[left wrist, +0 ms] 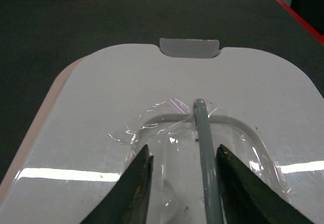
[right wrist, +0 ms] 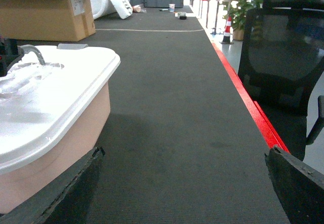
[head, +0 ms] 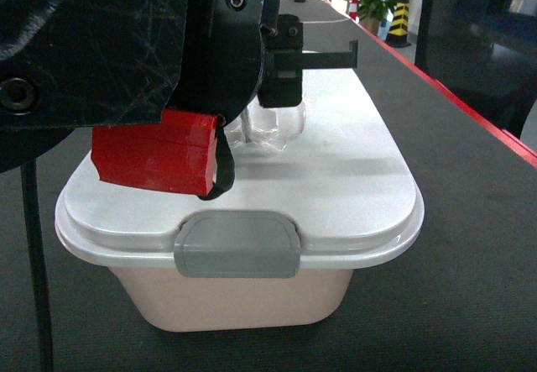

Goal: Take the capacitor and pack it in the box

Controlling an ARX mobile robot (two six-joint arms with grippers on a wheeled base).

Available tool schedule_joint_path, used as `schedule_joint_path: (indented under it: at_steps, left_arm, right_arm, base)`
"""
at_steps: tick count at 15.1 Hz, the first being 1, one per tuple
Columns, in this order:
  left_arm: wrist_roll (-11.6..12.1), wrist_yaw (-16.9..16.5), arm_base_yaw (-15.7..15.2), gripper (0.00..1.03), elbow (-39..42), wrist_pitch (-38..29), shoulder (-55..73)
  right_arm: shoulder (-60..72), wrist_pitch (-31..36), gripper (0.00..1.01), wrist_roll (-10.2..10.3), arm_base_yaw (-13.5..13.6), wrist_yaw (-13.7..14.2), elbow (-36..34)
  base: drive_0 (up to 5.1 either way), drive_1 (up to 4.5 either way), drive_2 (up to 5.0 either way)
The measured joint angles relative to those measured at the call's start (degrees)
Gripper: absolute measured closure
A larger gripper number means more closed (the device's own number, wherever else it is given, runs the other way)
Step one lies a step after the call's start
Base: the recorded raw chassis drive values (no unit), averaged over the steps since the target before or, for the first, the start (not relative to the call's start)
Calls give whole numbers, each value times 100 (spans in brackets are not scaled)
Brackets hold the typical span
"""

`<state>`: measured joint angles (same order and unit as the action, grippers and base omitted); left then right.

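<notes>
Box (head: 243, 296) sits lidded on dark mat; its grey handle (left wrist: 208, 158) lies between left gripper's (left wrist: 185, 183) parted jaws. Right gripper (right wrist: 182, 183) jaws wide, box beside left jaw.

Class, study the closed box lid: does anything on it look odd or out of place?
Yes. Crumpled clear film lies over the handle recess of the white lid, wrinkled around the grey handle, where the open left tool hovers.

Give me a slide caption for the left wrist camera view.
Left gripper open astride the grey handle on the box's white lid.
</notes>
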<state>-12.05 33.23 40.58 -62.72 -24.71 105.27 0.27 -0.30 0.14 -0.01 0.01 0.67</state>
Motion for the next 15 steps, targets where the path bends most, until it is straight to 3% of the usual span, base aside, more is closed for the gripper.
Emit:
schedule_joint_path:
  at_steps: [1,2,3,4,6,8,9,12,13,15]
  left_arm:
    - [9,2,-26,57,44,-85,-33]
    - [26,22,-114,35,195,-363,-197]
    - [210,87,-457,6,487,-1025,-726]
    - [352,85,-667,3,656,-1425,-914]
    - [691,-92,-1274,5,1355,-2439,-1359]
    - [907,-667,-1965,5,2533,-3185,-2159]
    - [938,-898,-2116,5,2986,-3327,-2579]
    - [1058,-1202,-2280,5,3901,-3357,-3268]
    - [1084,-1270,-2288,7,3901,-3121,-3272]
    - [1108,-1788,-2492,23,4022,-2079,-3720]
  right_arm:
    - [0,0,3,0,0,0,0]
    - [0,0,3,0,0,0,0]
    - [0,0,3,0,0,0,0]
    - [0,0,3,0,0,2,0]
    - [0,0,3,0,0,0,0]
    - [0,-2,3,0,0,0,0]
    - [0,0,3,0,0,0,0]
    - [0,-2,3,0,0,0,0]
    - [0,0,3,0,0,0,0]
    - [0,-7,3,0,-2,2,0]
  base:
    - [0,0,0]
    - [0,0,0]
    - [0,0,0]
    - [0,0,0]
    - [0,0,0]
    - [0,0,0]
    - [0,0,0]
    - [0,0,0]
    - [0,0,0]
    - [0,0,0]
